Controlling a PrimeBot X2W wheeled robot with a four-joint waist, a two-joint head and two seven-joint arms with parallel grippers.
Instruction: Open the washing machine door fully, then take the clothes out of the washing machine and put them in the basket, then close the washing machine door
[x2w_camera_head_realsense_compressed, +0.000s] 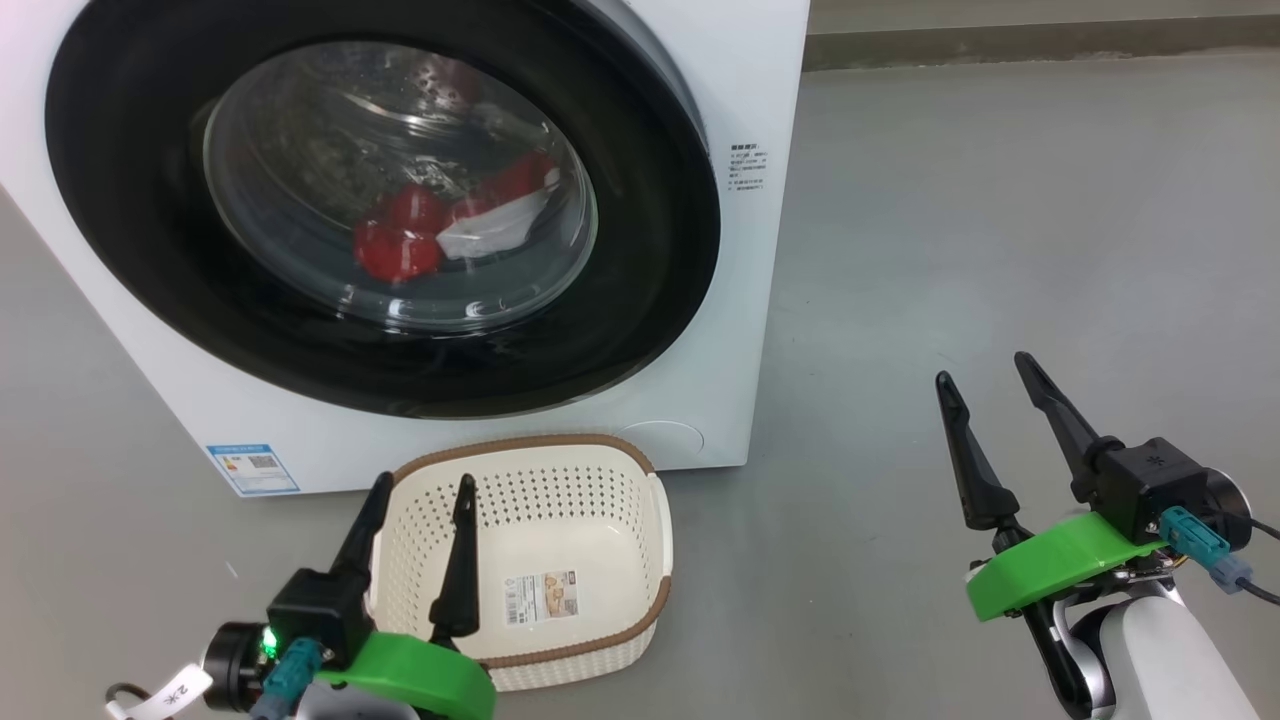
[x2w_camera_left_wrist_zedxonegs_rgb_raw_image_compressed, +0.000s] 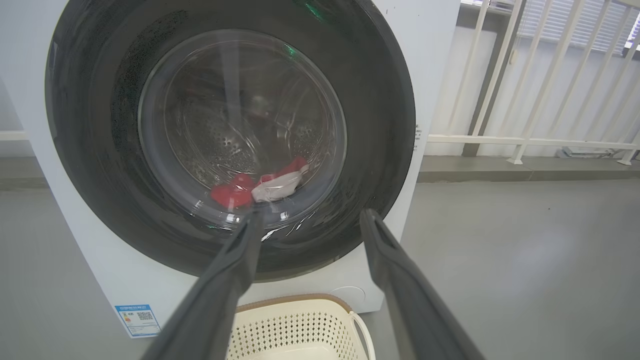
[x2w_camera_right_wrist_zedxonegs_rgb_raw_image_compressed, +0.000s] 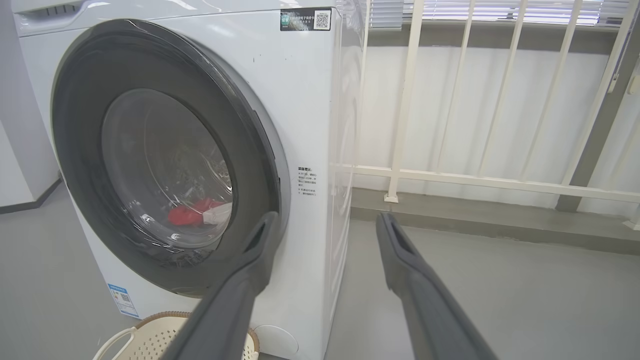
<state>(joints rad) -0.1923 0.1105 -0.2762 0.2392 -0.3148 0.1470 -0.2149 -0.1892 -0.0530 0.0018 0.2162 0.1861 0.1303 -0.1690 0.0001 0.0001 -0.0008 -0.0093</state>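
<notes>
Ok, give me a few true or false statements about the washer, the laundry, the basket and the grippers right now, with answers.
1. The washing machine door is shut. True.
2. The red and white clothes lie in the basket. False: they lie in the drum behind the door glass; the basket holds a paper label.
3. The basket stands on the floor in front of the washing machine. True.
4. The right gripper grips the door. False: its jaws are open and empty, off to the machine's right.
5. The left gripper has open jaws. True.
</notes>
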